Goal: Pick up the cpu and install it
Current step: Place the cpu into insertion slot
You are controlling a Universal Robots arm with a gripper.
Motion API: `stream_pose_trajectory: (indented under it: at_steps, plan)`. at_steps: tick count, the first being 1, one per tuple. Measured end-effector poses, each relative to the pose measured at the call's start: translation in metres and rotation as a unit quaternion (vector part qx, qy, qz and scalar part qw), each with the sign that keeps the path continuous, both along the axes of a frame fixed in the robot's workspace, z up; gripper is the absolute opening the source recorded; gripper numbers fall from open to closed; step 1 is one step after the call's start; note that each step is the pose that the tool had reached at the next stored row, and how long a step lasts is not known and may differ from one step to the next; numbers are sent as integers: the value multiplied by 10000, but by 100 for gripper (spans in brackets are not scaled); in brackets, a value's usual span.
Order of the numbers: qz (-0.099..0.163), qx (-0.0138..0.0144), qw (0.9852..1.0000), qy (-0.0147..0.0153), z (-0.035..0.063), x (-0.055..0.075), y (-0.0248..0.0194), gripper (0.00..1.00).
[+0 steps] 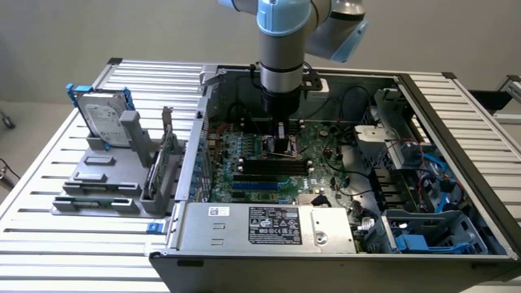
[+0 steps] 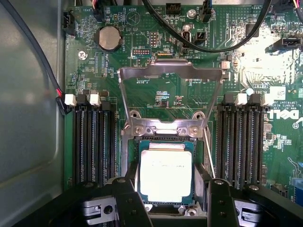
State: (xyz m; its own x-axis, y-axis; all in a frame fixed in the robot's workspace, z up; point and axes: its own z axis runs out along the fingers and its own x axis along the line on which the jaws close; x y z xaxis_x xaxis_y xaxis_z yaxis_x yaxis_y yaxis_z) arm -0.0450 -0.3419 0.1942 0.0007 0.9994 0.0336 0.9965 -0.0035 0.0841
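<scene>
The cpu [image 2: 165, 176], a small square chip with a bright silver top and a green rim, lies flat in the motherboard socket [image 2: 204, 176]. The socket's metal load plate [image 2: 170, 71] stands flipped back, off the chip. My gripper [image 2: 173, 191] hangs low over the socket, and its two black fingers [image 2: 127, 198] flank the chip's sides. A narrow gap shows between the chip and one finger, so the jaws stand open around it. In the exterior view the gripper [image 1: 281, 145] reaches down into the open computer case [image 1: 456, 122] onto the green motherboard [image 1: 244, 152].
Black memory slots [image 2: 92, 142] run on both sides of the socket. Black cables [image 2: 213, 45] arc over the board past the load plate. Outside the case, a grey fixture [image 1: 102, 177] holds a silver hard drive [image 1: 104, 119]. The power supply [image 1: 269, 229] lies along the case front.
</scene>
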Motion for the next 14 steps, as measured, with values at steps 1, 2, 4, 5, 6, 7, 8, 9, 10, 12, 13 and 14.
stream_pose_trajectory:
  at_steps: [1, 2, 4, 5, 6, 7, 8, 9, 10, 12, 13, 14]
  plan:
    - [0, 0, 10000, -1, 0, 0, 0, 55]
    - [0, 0, 10000, -1, 0, 0, 1, 55]
    - [0, 0, 10000, -2, 0, 0, 2, 55]
    - [0, 3, 10000, -5, -1, 1, 4, 56]
    - [0, 3, 10000, -5, -2, 1, 5, 56]
    - [0, 1, 10000, -4, -1, 0, 5, 56]
    - [0, 0, 10000, -4, 0, 0, 6, 63]
    - [0, 0, 10000, -4, 0, 0, 6, 63]
    - [0, 0, 10000, -4, 0, 0, 7, 63]
    - [0, 0, 10000, -4, 1, 0, 9, 63]
    - [0, 0, 10000, -4, 3, 0, 10, 63]
    - [0, 0, 10000, -4, 7, 0, 10, 63]
